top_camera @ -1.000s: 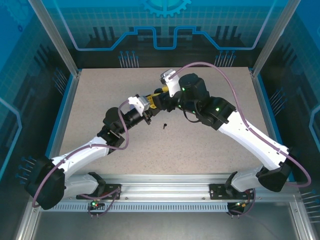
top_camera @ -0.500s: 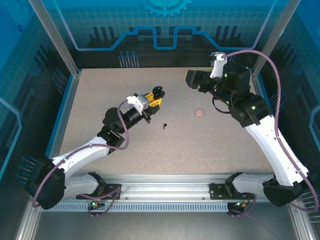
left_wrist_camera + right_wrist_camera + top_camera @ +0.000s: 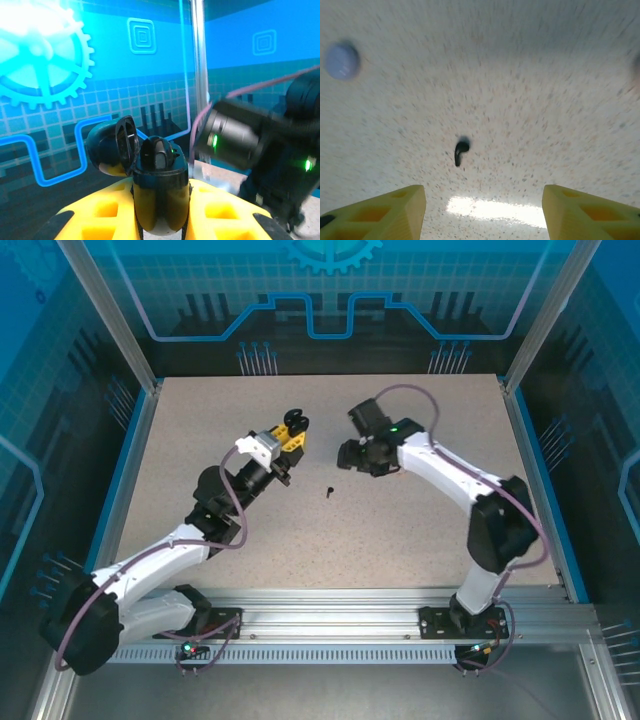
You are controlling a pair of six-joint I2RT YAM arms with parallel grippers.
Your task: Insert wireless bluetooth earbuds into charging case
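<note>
A: Where did the black earbud (image 3: pixel 461 151) lie?

B: Loose on the table (image 3: pixel 420 540), on its side, in the open stretch between the two arms and touching nothing. In the right wrist view it sat just ahead of the right gripper (image 3: pixel 482 210), a little left of the midline.

A: How would it have handled?

B: My guess was almost weightless, hard and glossy. It looked slippery, and small enough to squirt out of a careless squeeze. It was less fragile than easy to lose. I'd have taken it across the rounded head, pads low near the tabletop and gentle, leaving the stem free to point into its socket.

A: And that right gripper's jaws?

B: They stood wide with nothing between them, hanging over the table and aimed down at the earbud.

A: The charging case (image 3: pixel 160 195)?

B: It was black, pinched between the yellow fingers (image 3: pixel 220 212) of the left gripper (image 3: pixel 290 432) and held up off the table with its lid (image 3: pixel 122 142) swung back. The mouth faced upward and toward the right arm. Whether a bud sat inside, I couldn't tell — something dark filled the opening, too murky to read.

A: Would the case have given trouble?

B: Probably not much. It seemed rigid and was gripped low on its body, though a smooth rounded shell could have twisted if pushed from above.

A: Anything further out?

B: A lilac round thing (image 3: pixel 341 60), blurred, lay on the table well off to the left in the right wrist view — possibly another case, but I couldn't be sure.
</note>
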